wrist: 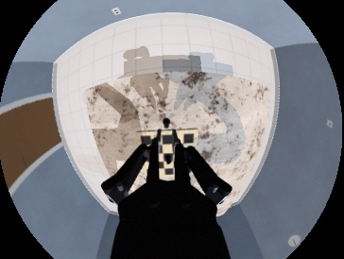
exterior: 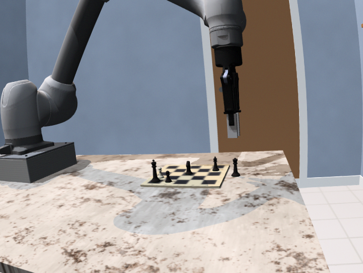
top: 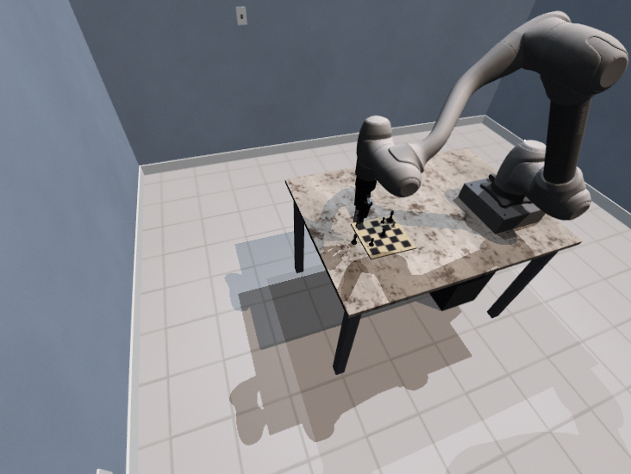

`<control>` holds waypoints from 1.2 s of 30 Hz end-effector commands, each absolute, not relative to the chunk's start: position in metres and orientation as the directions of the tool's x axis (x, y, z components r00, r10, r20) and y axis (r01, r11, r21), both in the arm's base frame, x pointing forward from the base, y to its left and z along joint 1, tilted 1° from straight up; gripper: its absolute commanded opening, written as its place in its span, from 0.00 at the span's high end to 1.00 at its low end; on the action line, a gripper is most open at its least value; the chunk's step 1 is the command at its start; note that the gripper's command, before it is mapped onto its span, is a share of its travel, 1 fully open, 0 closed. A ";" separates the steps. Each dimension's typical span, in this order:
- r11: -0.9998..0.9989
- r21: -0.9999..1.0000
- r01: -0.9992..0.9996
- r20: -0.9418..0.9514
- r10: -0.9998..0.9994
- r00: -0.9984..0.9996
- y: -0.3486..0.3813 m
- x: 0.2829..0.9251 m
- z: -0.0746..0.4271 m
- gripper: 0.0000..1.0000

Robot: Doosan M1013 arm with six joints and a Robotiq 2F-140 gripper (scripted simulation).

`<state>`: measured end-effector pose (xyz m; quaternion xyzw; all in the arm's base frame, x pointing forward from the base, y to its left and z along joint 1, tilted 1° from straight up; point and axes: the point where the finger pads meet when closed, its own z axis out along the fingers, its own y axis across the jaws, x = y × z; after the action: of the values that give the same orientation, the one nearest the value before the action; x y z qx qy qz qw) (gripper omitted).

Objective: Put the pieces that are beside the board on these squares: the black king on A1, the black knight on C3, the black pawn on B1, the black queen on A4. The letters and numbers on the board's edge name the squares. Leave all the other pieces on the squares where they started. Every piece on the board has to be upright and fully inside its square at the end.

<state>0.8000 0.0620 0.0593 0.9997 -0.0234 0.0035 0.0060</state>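
Note:
The small chessboard (exterior: 187, 175) lies on the marble table and also shows in the top view (top: 383, 237). A black king (exterior: 153, 171) and a black pawn (exterior: 167, 176) stand at its near left corner, next to a small white piece (exterior: 160, 172). Two more black pieces (exterior: 188, 168) (exterior: 215, 164) stand further along the board. A tall black piece, by its look the queen (exterior: 234, 167), stands upright on the table just off the board's right edge. My gripper (exterior: 233, 132) hangs well above it, fingers drawn to a narrow gap with nothing between them. In the wrist view the board (wrist: 166, 155) shows through that gap.
The arm's base block (exterior: 35, 161) sits at the far left of the table. The table's right edge (exterior: 296, 187) runs close to the lone piece. A brown door (exterior: 264, 73) is behind.

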 end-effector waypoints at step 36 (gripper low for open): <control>-0.999 0.012 -0.047 0.007 -0.047 0.999 0.062 0.800 0.048 0.75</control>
<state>0.8000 0.0619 0.0501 0.9997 -0.0234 0.0035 0.0060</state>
